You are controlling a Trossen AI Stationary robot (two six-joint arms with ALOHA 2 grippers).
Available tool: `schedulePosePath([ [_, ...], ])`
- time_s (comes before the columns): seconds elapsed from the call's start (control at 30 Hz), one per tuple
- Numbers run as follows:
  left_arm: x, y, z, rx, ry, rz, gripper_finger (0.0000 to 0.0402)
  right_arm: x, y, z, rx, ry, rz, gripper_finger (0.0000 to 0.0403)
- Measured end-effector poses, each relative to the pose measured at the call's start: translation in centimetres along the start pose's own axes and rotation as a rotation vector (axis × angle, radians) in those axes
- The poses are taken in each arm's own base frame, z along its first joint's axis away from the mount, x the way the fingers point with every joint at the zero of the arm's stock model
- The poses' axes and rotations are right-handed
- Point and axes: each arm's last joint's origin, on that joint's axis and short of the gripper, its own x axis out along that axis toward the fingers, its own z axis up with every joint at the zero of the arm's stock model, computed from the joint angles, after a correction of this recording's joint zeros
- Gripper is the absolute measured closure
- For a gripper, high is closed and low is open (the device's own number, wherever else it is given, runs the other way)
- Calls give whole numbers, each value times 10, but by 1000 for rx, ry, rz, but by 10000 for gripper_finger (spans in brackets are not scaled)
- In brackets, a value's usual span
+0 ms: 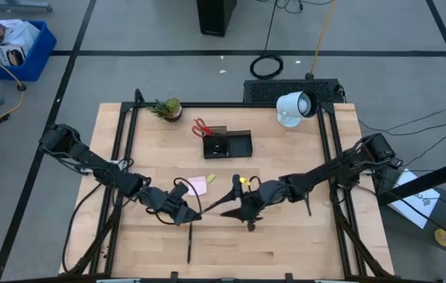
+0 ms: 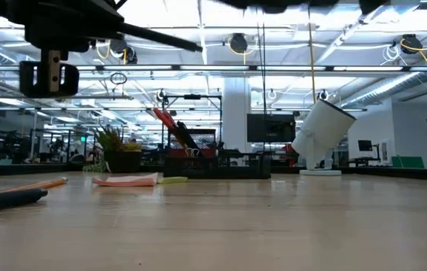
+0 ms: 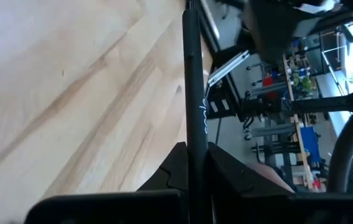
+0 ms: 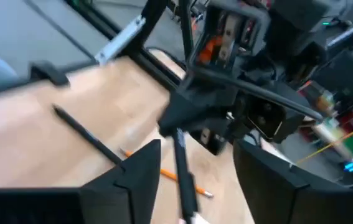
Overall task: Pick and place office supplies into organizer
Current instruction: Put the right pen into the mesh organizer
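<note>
Wood table (image 1: 285, 244), lab room behind; my left gripper (image 1: 193, 215) clenched on pen (image 3: 194, 93); my right gripper (image 4: 192, 171) fingers parted around its far end, not gripping.

The light wooden table (image 1: 285, 236) carries a black organizer (image 1: 227, 144) near its far edge, flanked by a potted plant (image 1: 168, 108) and a white lamp (image 1: 294, 107). A pink sticky-note pad (image 1: 197, 185), a black pen (image 1: 189, 243) and an orange pencil (image 2: 40, 184) lie nearer the front.

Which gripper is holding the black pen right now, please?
The left gripper: it is shut on the black pen, fingers pressed against the barrel, while the right gripper stands open around its other end.
</note>
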Motion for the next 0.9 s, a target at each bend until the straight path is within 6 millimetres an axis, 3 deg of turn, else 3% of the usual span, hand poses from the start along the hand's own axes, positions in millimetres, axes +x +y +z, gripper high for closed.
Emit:
schedulePosePath([
  [0.13, -1, -3, -3, 87, -61, -4, 385, -10, 2, 8, 180, -64, 117, 196],
  [0.3, -2, -6, -5, 194, -115, -3, 380, -23, 9, -7, 356, -111, 216, 199],
  [0.47, -2, -10, -5, 282, -149, -18, 374, -53, 7, -21, 452, -306, 145, 201],
  [0.67, -3, -13, -2, 391, -211, -19, 384, -88, 14, -58, 658, -509, -24, 198],
  [0.8, -3, -16, 4, 461, -257, -42, 373, -86, 14, -71, 832, -499, -115, 201],
  [0.9, -3, -17, 10, 488, -290, -49, 370, -71, 11, -79, 888, -470, -129, 198],
])
